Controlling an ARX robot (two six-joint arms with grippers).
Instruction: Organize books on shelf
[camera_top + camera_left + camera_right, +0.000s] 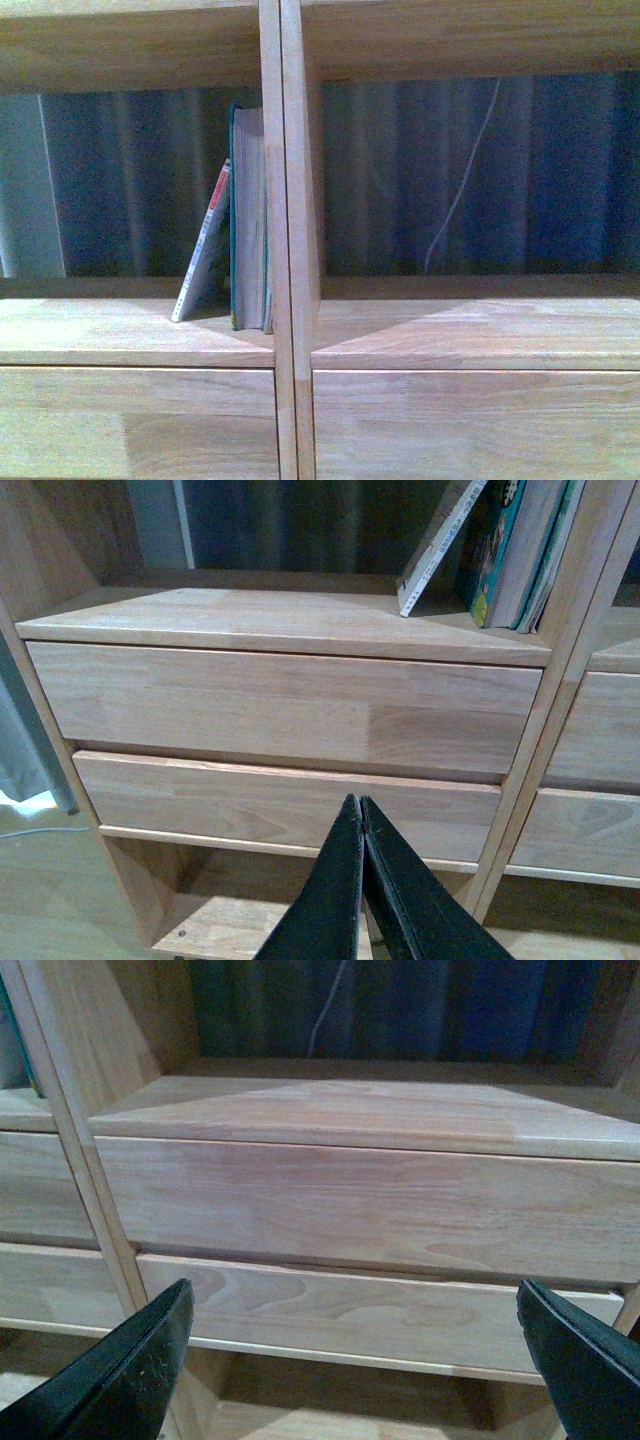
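Observation:
The light-wood shelf (pixel 290 200) fills the front view. In its left compartment the thick teal book (pixel 248 220) stands upright against the double central upright. The thin white paperback (pixel 205 250) with a red-white spine leans tilted against the teal book. Both show in the left wrist view, the teal book (pixel 510 540) and the paperback (pixel 440 545). My left gripper (pixel 358 810) is shut and empty, low in front of the left drawer fronts. My right gripper (pixel 355 1305) is open and empty, in front of the right drawer fronts (pixel 370 1210). Neither arm shows in the front view.
The right compartment (pixel 470 320) holds no books. A thin white cable (pixel 460 190) hangs behind it against a dark blue curtain. Two drawer fronts (pixel 280 705) sit under each compartment, with a lower open shelf (pixel 230 930) beneath. Wooden floor shows at lower left.

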